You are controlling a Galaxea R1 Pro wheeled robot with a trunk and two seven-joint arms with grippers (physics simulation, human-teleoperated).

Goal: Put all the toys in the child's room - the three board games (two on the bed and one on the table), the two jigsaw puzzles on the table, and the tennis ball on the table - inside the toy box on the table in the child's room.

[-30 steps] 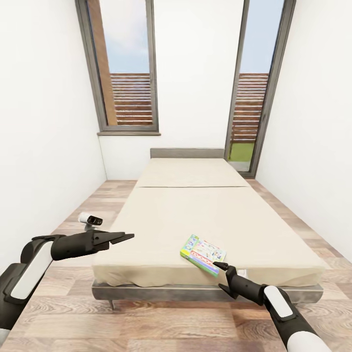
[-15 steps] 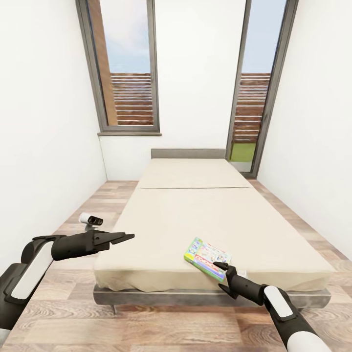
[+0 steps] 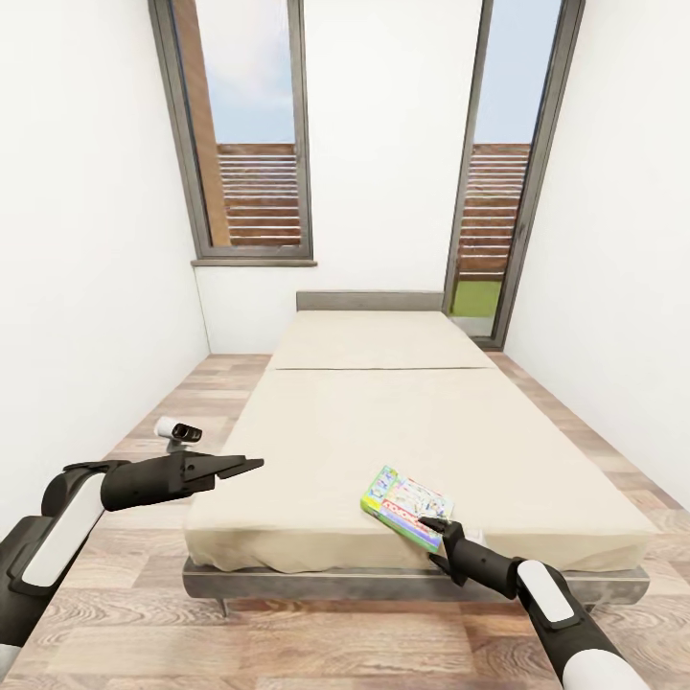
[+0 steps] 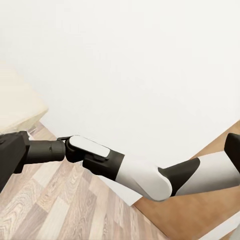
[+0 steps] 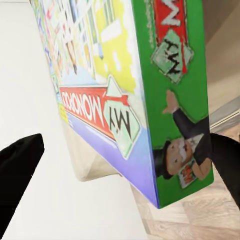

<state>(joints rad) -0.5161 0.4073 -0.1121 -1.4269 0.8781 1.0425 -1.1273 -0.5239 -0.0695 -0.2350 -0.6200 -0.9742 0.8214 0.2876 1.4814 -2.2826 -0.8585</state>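
Observation:
One board game, a flat box with a white, green and red printed cover, lies on the beige bed near its front edge. My right gripper is open at the box's near corner. In the right wrist view the box sits between the two dark fingertips, with a visible gap only on the left side. My left gripper hovers open and empty above the bed's front left corner. The toy box, table, puzzles and tennis ball are out of view.
The bed fills the middle of the narrow room, with wood-plank floor down both sides. Two tall dark-framed windows stand behind the grey headboard. A small white camera is mounted on my left wrist.
The whole view shifted slightly between the earliest frame and now, so the camera moved. My right gripper has edged forward around the game's near corner. The left arm has stayed put.

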